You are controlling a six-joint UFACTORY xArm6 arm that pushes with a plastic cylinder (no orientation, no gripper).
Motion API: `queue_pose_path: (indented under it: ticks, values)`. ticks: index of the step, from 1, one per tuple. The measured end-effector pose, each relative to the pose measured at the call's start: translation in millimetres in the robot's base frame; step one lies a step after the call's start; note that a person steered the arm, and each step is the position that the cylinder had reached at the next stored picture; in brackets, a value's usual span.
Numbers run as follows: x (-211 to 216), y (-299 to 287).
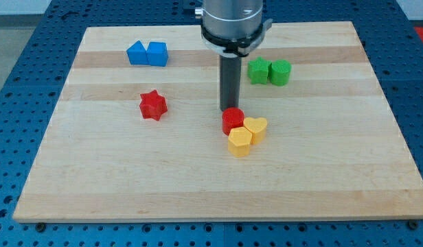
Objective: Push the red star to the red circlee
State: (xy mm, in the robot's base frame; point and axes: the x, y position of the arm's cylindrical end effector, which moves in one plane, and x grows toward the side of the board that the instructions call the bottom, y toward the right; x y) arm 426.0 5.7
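Note:
The red star (153,105) lies on the wooden board at the view's left of centre. The red circle (233,121) lies near the board's middle, touching a yellow heart (256,128) and a yellow block (239,143). My tip (229,111) stands right at the red circle's top edge, far to the right of the red star. The rod rises straight up from there to the arm's head at the view's top.
Two blue blocks (147,53) sit side by side at the upper left. Two green blocks (270,71) sit side by side at the upper right, just right of the rod. The board's edges (47,123) border a blue perforated table.

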Motion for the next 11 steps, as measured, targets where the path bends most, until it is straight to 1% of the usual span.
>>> queue_pose_path:
  ticks: [1, 2, 3, 4, 5, 6, 8, 10, 11]
  values:
    - [-28.3, -60.3]
    - [-43.9, -139.1]
    - [-32.5, -203.2]
    - [-9.2, -202.5]
    - [-4.2, -172.8]
    - [-16.8, -166.9]
    - [-9.2, -122.6]
    - [30.2, -103.7]
    - [39.6, -79.6]
